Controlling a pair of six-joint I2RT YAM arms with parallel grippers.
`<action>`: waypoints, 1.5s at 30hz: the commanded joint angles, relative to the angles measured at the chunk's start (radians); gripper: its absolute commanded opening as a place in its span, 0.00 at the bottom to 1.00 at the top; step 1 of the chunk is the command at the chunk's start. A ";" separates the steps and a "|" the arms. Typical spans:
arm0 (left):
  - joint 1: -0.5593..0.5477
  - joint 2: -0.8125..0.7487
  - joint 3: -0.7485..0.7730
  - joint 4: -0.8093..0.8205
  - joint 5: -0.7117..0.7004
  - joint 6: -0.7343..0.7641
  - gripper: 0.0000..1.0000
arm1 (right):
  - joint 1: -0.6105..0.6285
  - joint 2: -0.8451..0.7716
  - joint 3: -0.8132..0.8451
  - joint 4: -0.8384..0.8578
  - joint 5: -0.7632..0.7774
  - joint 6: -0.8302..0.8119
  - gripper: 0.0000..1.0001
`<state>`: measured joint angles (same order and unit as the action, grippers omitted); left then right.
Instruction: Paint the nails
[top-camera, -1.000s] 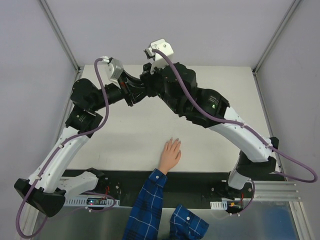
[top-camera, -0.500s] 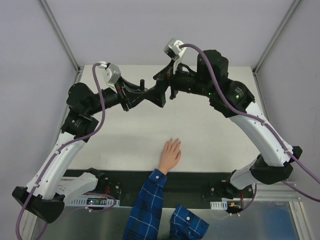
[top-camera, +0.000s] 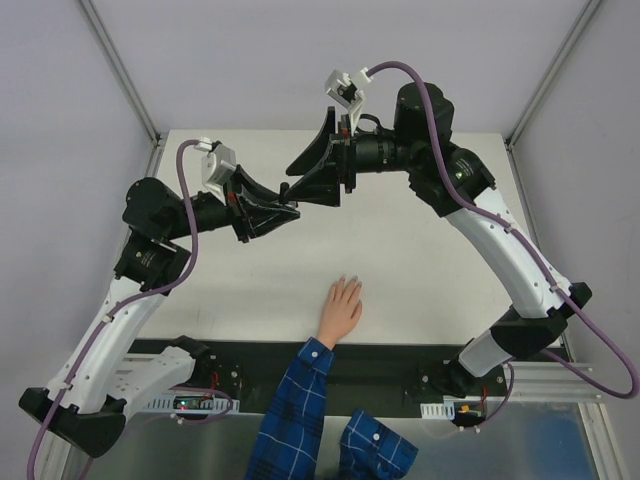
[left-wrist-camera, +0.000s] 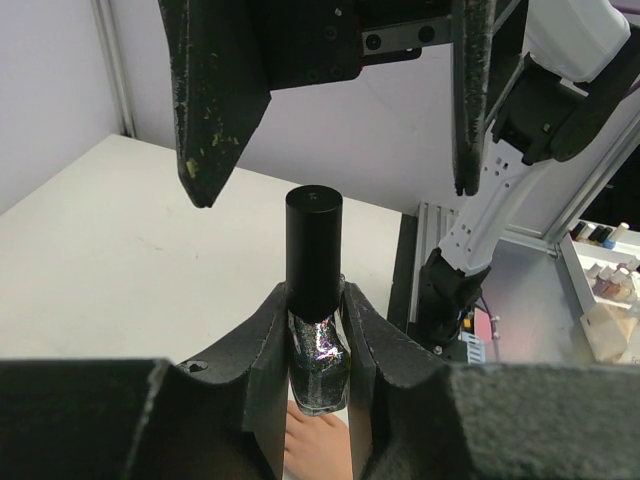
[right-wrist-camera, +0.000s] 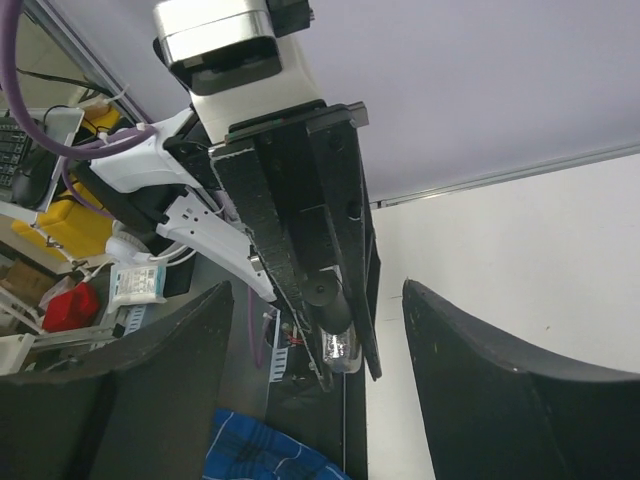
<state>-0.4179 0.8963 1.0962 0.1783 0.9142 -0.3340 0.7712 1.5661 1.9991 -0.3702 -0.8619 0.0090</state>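
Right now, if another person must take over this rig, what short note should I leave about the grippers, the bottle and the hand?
Left gripper: shut on the nail polish bottle, held off the table; the cap is on.
Right gripper: open, its fingers on either side of the cap and above it, touching nothing.
Hand: flat on the table near the front edge. The nails are too small to tell if any are painted.
Done: bottle picked up.
Left: close on the cap, open the bottle, paint the nails.
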 joint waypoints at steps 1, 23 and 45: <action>-0.001 0.013 0.017 0.046 0.051 -0.023 0.00 | 0.010 -0.011 -0.002 0.076 -0.063 0.019 0.69; 0.021 0.061 0.059 0.044 0.118 -0.026 0.00 | 0.040 0.022 0.055 -0.131 0.095 -0.162 0.07; 0.064 -0.066 -0.013 -0.261 -0.642 0.084 0.99 | -0.161 -0.216 -0.682 0.218 0.983 -0.115 0.01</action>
<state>-0.3645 0.8600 1.1057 -0.0196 0.5182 -0.2707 0.6537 1.3968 1.4929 -0.2909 -0.1844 -0.0868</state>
